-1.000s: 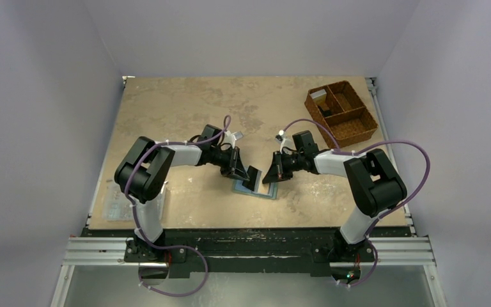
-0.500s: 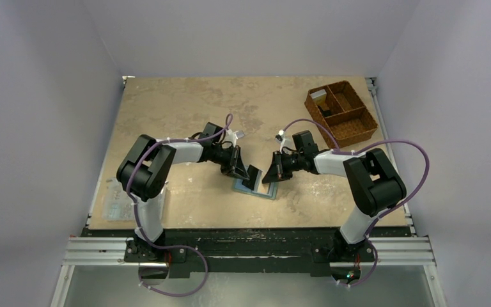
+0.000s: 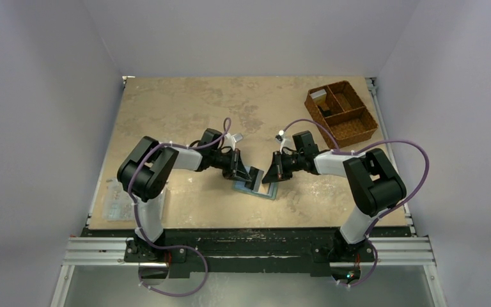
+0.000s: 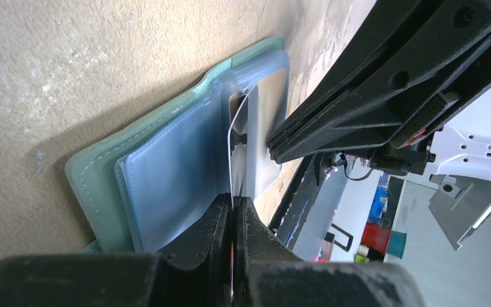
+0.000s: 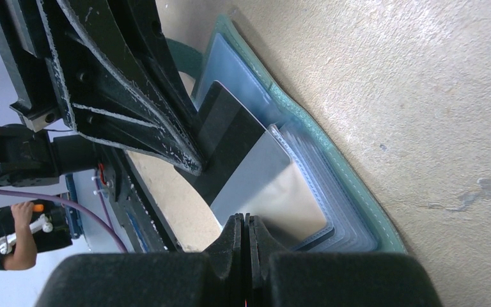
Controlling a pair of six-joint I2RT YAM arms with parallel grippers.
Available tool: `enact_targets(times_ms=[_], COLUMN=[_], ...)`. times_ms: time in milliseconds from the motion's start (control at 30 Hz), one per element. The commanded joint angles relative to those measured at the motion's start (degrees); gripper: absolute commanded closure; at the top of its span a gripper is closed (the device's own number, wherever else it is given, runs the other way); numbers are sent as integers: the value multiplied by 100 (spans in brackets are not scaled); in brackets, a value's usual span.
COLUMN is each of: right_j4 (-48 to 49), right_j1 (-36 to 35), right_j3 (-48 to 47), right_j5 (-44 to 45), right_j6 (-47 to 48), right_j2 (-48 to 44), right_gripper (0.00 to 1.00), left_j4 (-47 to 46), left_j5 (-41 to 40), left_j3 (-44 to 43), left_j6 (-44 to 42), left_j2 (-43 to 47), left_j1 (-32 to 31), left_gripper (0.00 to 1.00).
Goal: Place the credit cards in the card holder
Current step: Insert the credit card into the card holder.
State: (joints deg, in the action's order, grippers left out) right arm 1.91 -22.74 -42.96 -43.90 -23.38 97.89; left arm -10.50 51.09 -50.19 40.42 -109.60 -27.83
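The card holder (image 3: 265, 192) lies open on the table between the two arms, its green rim (image 4: 96, 173) framing pale blue pockets (image 5: 358, 192). My left gripper (image 3: 246, 174) is shut on a dark credit card (image 5: 224, 137). The left wrist view shows this card edge-on (image 4: 232, 137), its far end at a pocket mouth. My right gripper (image 3: 270, 179) is shut too, pinching a thin grey pocket flap (image 5: 256, 173) of the holder and lifting it. The tips of the two grippers are almost touching. One other credit card is in view.
A brown woven divided basket (image 3: 342, 112) stands at the far right of the table. A clear plastic box (image 3: 118, 201) sits at the near left edge beside the left arm's base.
My left gripper has shifted slightly down and toward the holder with the card. The right arm has not moved.
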Motion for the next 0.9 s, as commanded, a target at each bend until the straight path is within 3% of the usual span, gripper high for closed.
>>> enact_targets(times_ms=[0,100,267,433,500,867], right_j4=[-335,-569,-1061,-1422,-1434,-911], right_j1=[0,-1,31,94,120,138], right_j3=[192,72,-116,-212,-181,61], right_j5=[527,683,1022,1209,1238,993], right_j6=[181,165,208,246,246,87], right_j2=[74,-168,-652,-1056,-1112,-848], right_gripper=[100,100,100,93,87,81], left_j4=[-325,-129,993,1538,1610,1521], left_j5=[-351,-626,-1482,-1730,-1831,-1861], left_j3=[66,66,-192,-469,-540,-825], left_j6=[46,57,-564,-842,-886,-843], left_j2=[117,187,626,727,742,422], left_j1=[-297,-353,-354,-431,-493,-885], left_gripper=[100,99,63,55,45,34])
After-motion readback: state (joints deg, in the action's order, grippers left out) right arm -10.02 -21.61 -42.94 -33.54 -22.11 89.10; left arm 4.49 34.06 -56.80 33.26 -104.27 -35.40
